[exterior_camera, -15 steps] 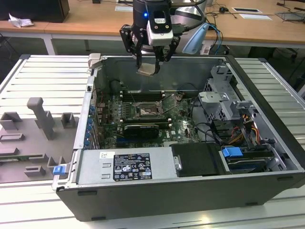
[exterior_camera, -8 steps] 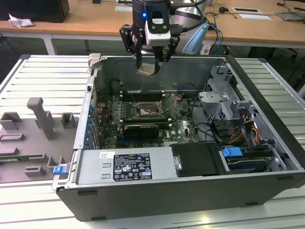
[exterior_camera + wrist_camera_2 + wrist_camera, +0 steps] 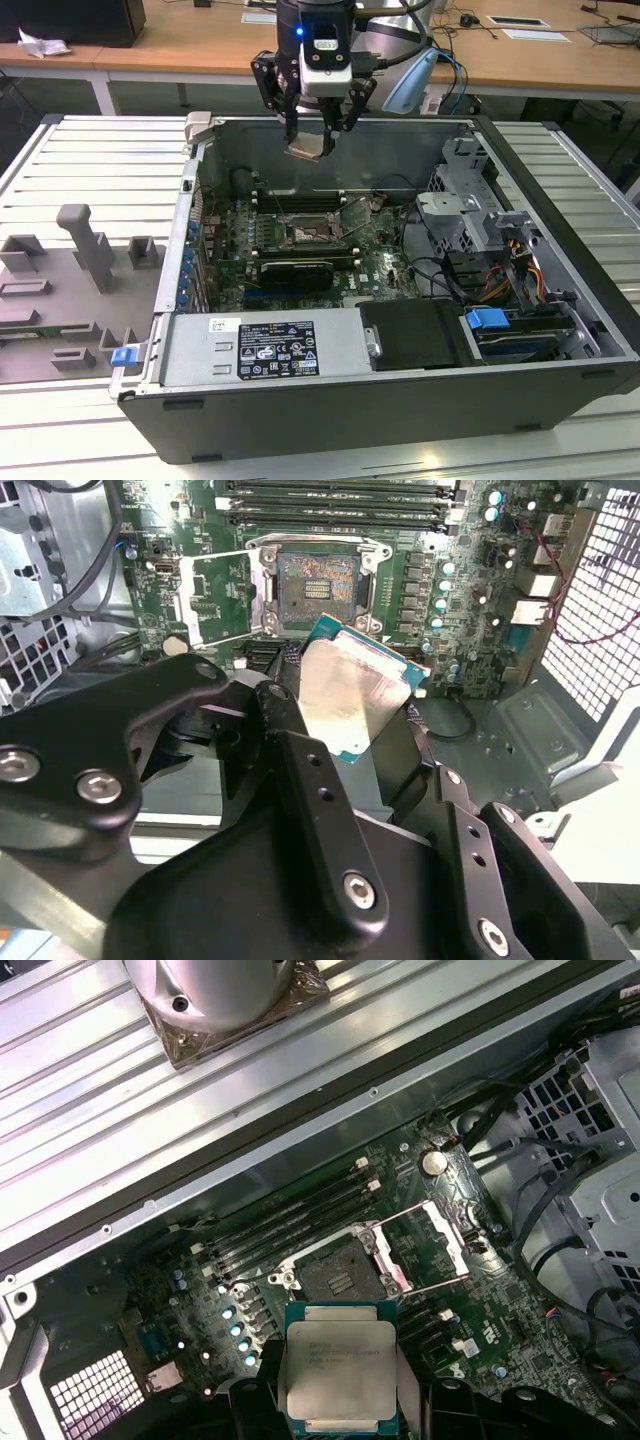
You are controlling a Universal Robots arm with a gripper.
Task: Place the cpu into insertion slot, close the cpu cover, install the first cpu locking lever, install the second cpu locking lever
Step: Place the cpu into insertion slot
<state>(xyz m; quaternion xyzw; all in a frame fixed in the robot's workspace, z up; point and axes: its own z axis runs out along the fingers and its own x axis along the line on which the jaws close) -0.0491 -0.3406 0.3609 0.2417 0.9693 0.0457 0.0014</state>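
Observation:
My gripper [image 3: 312, 128] hangs above the open computer case, shut on the cpu [image 3: 305, 149] by two opposite edges. The cpu [image 3: 352, 692] is a flat square chip with a silver top and a green rim, tilted a little; it also sits low in the first wrist view as the cpu [image 3: 340, 1365]. Below it on the green board lies the insertion slot [image 3: 305, 236], dark, uncovered and unfilled in both wrist views [image 3: 318, 584] [image 3: 334, 1276]. The cpu cover [image 3: 441, 1245] stands swung open beside the slot [image 3: 214, 596]. A gap of air separates chip and slot.
Long black memory sticks [image 3: 312, 199] lie just beyond the slot and a black graphics card [image 3: 294, 272] just in front of it. Drive cages and cables [image 3: 472, 215] crowd the exterior view's right. A labelled power supply [image 3: 274, 349] spans the front. Grey fixtures [image 3: 72, 290] stand outside the case.

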